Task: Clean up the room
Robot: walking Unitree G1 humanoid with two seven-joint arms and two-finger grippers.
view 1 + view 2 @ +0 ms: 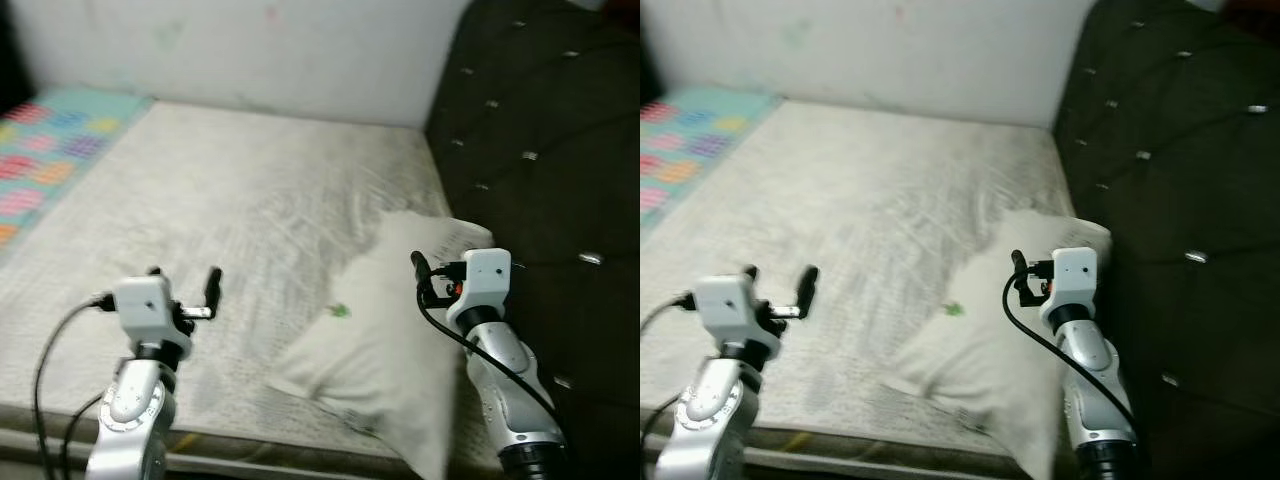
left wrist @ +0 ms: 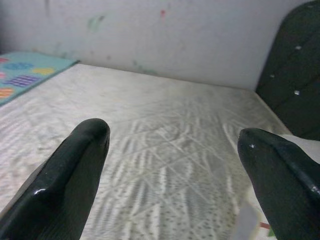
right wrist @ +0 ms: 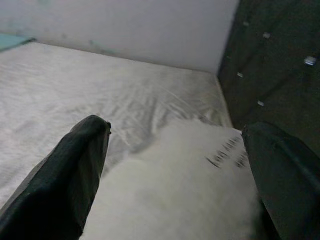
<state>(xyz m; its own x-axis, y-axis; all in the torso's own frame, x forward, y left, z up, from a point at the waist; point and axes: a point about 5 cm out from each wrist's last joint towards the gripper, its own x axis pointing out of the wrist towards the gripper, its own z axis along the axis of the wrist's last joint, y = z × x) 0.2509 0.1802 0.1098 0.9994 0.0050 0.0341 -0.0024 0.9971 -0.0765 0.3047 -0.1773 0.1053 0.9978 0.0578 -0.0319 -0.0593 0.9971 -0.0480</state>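
Observation:
A white pillow (image 1: 380, 340) with a small green mark lies at the right side of the bed, its far end against the dark headboard. My right gripper (image 3: 175, 129) hovers open just above the pillow (image 3: 190, 175), nothing between its fingers; one black finger (image 1: 417, 265) shows beside the white wrist block. My left gripper (image 1: 185, 273) is open over the bare grey-white mattress (image 1: 230, 200) near the bed's front edge, to the left of the pillow and apart from it. Its fingers (image 2: 75, 155) point along the mattress toward the wall.
A dark tufted headboard (image 1: 540, 150) stands along the right side. A white wall (image 1: 250, 50) closes the far end of the bed. A colourful patterned cloth (image 1: 50, 150) lies at the far left. The mattress's front edge (image 1: 250, 445) runs just below my arms.

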